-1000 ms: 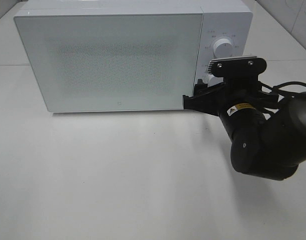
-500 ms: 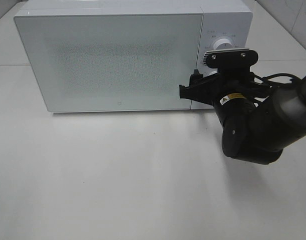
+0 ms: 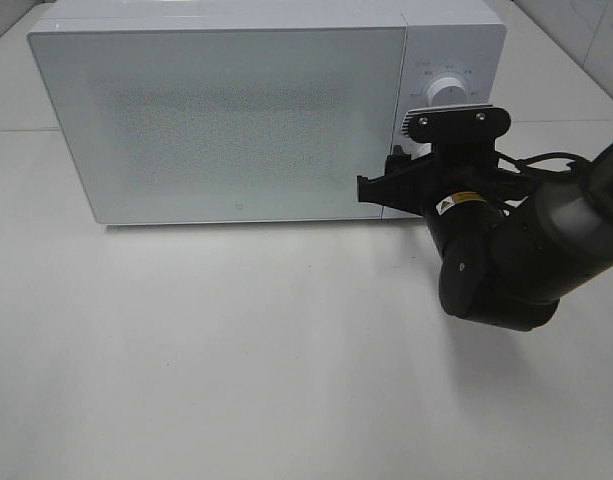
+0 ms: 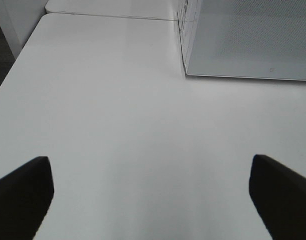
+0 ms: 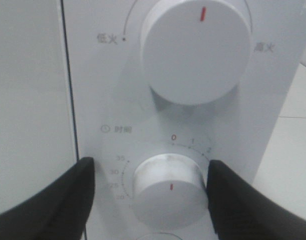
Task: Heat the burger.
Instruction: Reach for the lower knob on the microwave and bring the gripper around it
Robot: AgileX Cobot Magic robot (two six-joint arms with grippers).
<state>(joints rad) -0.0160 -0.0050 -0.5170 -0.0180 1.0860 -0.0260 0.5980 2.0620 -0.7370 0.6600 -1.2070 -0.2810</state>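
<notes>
Still close by the control panel (image 3: 454,60) of the microwave (image 3: 286,12), going by the high view of a second ago; meaning the right gripper (image 5: 152,169). Now straddles the lower knob (image 5: 168,192), the timer dial to judge by its ring of numerals, with one finger touching or just beside the knob's rim and the other a little apart. Stands narrower than a second ago yet not clamped, so parted about the knob rather than holding it. Reads as the timer-setting step, late in the task, calling for a squeeze and then a turn; could slip on the smooth white knob if squeezed off-centre.

Cannot find the burger in any view; may sit behind the closed door (image 3: 226,120), whose speckled pane hides whatever lies within; cannot tell.

Shows the left gripper (image 4: 150,170) spread wide above bare table, holding nothing, well short of the microwave's near corner.

Counted:
- one microwave
- one door, closed
- two knobs, the upper knob (image 5: 195,50) and the lower
- two grippers, two fingers each
- no burger in sight
</notes>
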